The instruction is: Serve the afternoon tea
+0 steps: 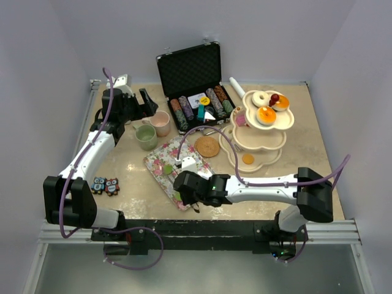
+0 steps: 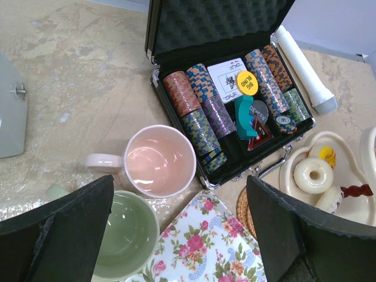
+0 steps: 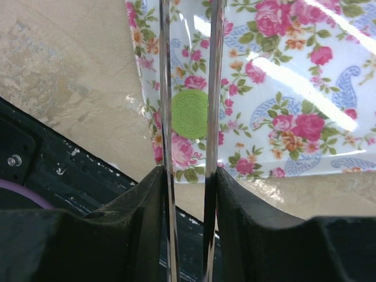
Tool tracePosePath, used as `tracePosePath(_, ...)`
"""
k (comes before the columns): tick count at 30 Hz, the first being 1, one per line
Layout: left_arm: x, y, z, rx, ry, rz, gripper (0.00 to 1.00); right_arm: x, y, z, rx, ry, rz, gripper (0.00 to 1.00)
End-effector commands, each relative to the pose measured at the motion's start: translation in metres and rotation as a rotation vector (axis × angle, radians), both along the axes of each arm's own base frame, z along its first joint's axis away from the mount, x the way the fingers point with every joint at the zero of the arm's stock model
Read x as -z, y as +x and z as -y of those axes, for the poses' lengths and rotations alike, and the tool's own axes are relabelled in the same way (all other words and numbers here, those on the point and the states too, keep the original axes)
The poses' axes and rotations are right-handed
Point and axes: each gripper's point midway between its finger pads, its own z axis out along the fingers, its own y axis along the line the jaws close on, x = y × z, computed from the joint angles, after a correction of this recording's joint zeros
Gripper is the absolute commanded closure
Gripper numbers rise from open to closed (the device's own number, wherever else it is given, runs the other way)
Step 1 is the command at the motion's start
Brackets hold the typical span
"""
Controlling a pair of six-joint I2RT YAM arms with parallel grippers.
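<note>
The cream three-tier stand (image 1: 269, 160) stands at the right, with donuts and cakes (image 1: 267, 114) on its top tier and one orange macaron (image 1: 247, 158) on the bottom one. A green macaron (image 3: 189, 114) lies on the near corner of the floral tray (image 3: 294, 88). My right gripper (image 3: 189, 173) is shut on metal tongs (image 3: 212, 70), whose two blades pass above that macaron and hold another green one at their tips. My left gripper (image 2: 179, 194) hangs wide open and holds nothing, above the pink cup (image 2: 160, 160) and the green cup (image 2: 123, 235).
An open poker chip case (image 1: 196, 86) sits at the back. A woven coaster (image 1: 207, 146) lies between tray and stand, and a white cylinder (image 1: 237, 86) beside the case. Two owl figures (image 1: 105, 185) are at the near left. The tray corner nearly reaches the table's near edge.
</note>
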Motion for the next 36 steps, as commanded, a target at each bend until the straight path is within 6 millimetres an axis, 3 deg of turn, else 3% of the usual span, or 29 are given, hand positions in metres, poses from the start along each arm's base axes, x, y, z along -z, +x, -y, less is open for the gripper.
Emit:
tracePosePath(1, -0.021, 0.004, 0.0, 0.007, 0.003, 0.064, 0.01, -0.055, 0.016, 0.014, 0.131, 0.12, 0.041, 0.7)
tracePosePath(6, -0.022, 0.003, 0.002, 0.014, -0.003, 0.065, 0.01, -0.069, 0.016, 0.052, 0.255, 0.168, -0.008, 0.71)
tracePosePath(11, -0.023, 0.003, 0.003, 0.019, -0.008, 0.067, 0.01, -0.069, 0.015, 0.101, 0.415, 0.195, -0.077, 0.72)
tracePosePath(16, -0.025, 0.002, 0.007, 0.035, -0.026, 0.068, 0.02, -0.075, 0.012, 0.134, 0.525, 0.259, -0.113, 0.73)
tracePosePath(19, -0.027, 0.001, 0.008, 0.04, -0.031, 0.073, 0.01, -0.067, 0.01, 0.157, 0.602, 0.207, -0.115, 0.73)
tracePosePath(30, -0.032, -0.001, 0.009, 0.045, -0.041, 0.084, 0.01, -0.059, 0.029, 0.199, 0.74, 0.147, -0.059, 0.73)
tracePosePath(36, -0.032, -0.001, 0.009, 0.043, -0.04, 0.084, 0.01, -0.066, 0.048, 0.209, 0.78, 0.142, 0.008, 0.73)
